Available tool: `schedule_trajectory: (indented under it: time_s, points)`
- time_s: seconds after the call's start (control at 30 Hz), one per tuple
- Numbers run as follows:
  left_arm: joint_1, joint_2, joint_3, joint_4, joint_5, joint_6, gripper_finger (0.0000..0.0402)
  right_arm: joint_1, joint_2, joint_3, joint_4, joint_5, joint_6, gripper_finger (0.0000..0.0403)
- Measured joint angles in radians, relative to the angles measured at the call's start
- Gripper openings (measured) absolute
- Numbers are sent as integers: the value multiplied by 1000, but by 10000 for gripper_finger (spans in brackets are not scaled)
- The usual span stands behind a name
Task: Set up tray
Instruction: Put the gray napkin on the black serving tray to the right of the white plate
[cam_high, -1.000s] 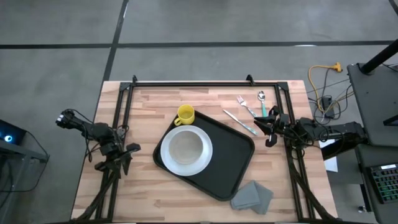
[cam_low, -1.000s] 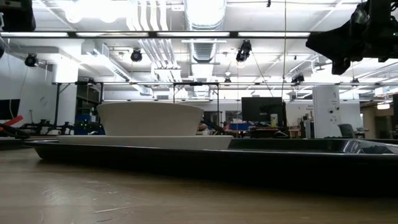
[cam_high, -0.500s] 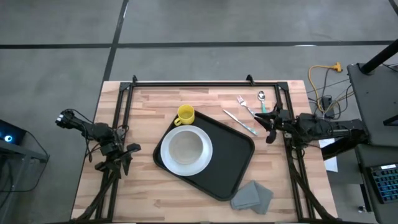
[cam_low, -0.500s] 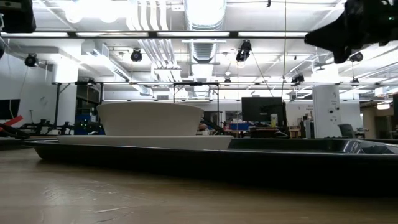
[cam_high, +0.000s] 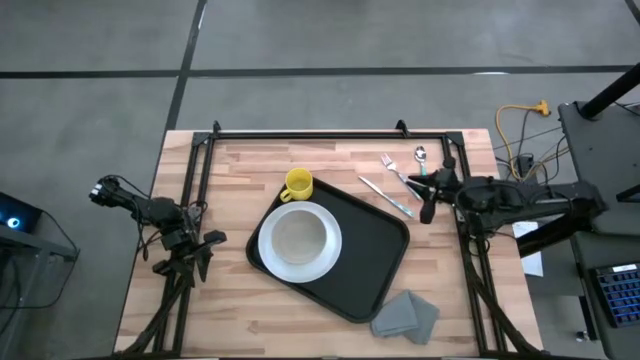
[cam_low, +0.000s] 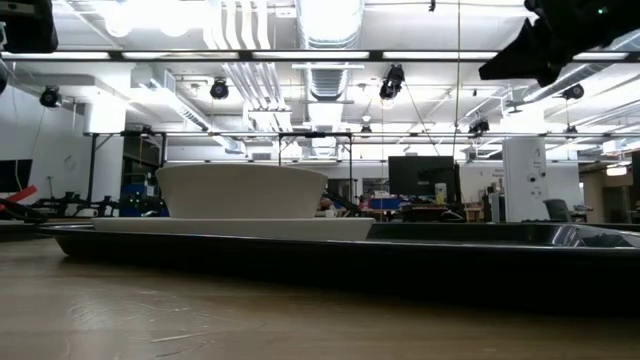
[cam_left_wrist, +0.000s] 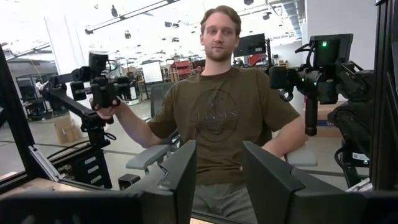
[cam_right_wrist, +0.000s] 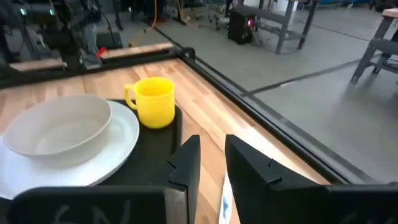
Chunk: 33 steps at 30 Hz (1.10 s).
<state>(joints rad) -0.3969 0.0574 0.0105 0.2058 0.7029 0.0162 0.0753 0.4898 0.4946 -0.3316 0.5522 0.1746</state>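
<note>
The black tray lies slantwise mid-table and carries a white plate with a white bowl on it. A yellow mug stands on the tray's far left corner. Fork, spoon and a teal-handled knife lie on the wood right of the tray. My right gripper hovers open above the knife's handle end, high in the low view. My left gripper waits open at the table's left edge.
A folded grey napkin lies near the table's near right corner. Black frame rails run along the far edge and both sides. A person sits at the table's near side, holding control arms. Bare wood shows left of the tray.
My right gripper has risen and drifted a little toward the table's far edge and left, staying open above the cutlery. Tray, plate, bowl, mug and cutlery have kept their places.
</note>
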Motion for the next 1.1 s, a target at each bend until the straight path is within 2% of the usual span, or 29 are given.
schedule_trajectory:
  time_s: [0.13, 0.2, 0.47, 0.63, 0.87, 1.1]
  points:
    - [0, 0, 0, 0, 0, 0, 112, 0, 62, 45, -68, -13, 2, 68]
    - [0, 0, 0, 0, 0, 0, 112, 0, 90, 57, -93, -53, 2, 68]
    - [0, 0, 0, 0, 0, 0, 112, 1, 162, 69, -94, -410, -9, 68]
    - [0, 0, 0, 0, 0, 0, 112, 16, 170, 68, -92, -548, 4, 68]
    - [0, 0, 0, 0, 0, 0, 112, 70, 149, 68, -91, -634, 68, 68]
    - [0, 0, 0, 0, 0, 0, 112, 166, 152, 68, -88, -641, 172, 68]
